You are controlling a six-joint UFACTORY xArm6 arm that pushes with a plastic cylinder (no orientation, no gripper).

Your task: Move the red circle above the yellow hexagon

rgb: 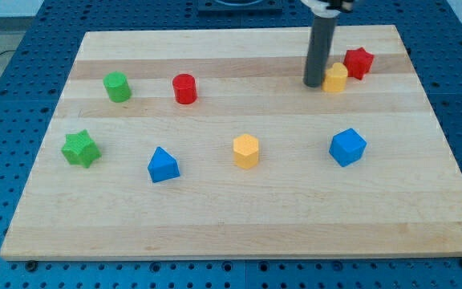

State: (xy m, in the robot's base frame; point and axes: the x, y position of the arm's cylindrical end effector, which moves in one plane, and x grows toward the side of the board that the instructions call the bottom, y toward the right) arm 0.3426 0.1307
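Note:
The red circle (184,88) stands on the wooden board (239,225) in the upper left of middle. The yellow hexagon (246,151) sits below it and to its right, near the board's centre. My tip (314,83) is at the view's upper right, far to the right of the red circle and touching or just left of a small yellow block (335,79). A red star (358,63) sits just right of that yellow block.
A green cylinder-like block (118,87) is left of the red circle. A green star (80,149) is at the left edge. A blue triangle (163,165) is left of the yellow hexagon. A blue block (347,147) is at the right.

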